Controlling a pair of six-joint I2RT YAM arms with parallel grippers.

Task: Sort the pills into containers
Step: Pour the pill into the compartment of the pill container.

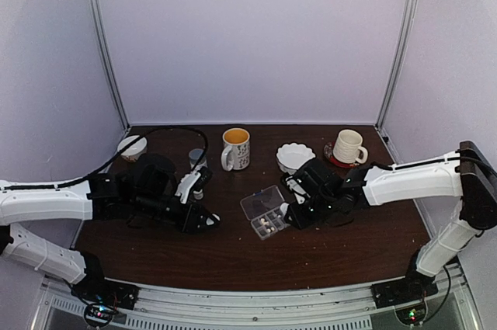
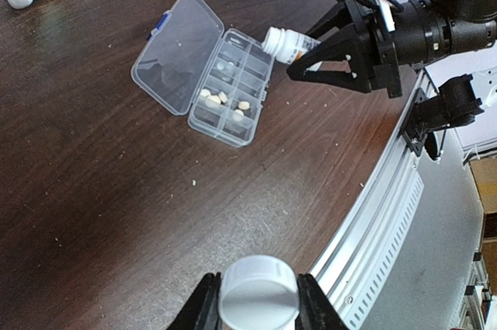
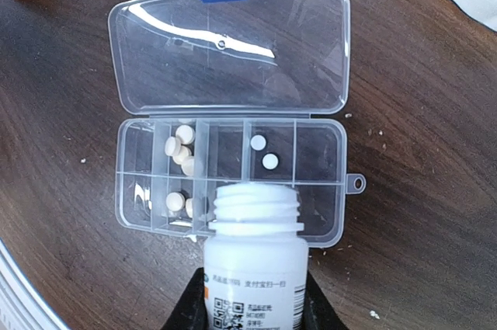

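Looking at the pour setup: the right jaws are clamping the body of a little white bottle (image 3: 255, 268), cap off. They're tipping it so the open mouth is pointing away from the wrist and straight at the pill box (image 3: 342, 190). The box is sitting open on the dark counter (image 2: 93, 213), roughly between the two arms, with its clear lid (image 3: 229, 54) lying flat on the side away from the bottle. The box's long axis is running crosswise to the bottle, so the bottle is facing it square-on. The mouth is hanging over the near row, somewhere around the middle compartments. I can't tell exactly which cell it's lining up with, because the neck is covering that part.

A few tan pills (image 3: 181, 150) are lying in the far row, second cell from the left in the right wrist view. A couple more are sitting in the near-row cell right beside that one. Two white pills (image 3: 264, 153) are resting in a far-row cell further right, just beyond the bottle mouth.

The left jaws are gripping the white cap (image 2: 258, 295) and hovering well off to the left, so the right arm is the nearer one by a long way.

My guess is the next bit is all about which cell that mouth is aiming at. A small slide along the box's length is looking like the thing to get right before tipping any further.
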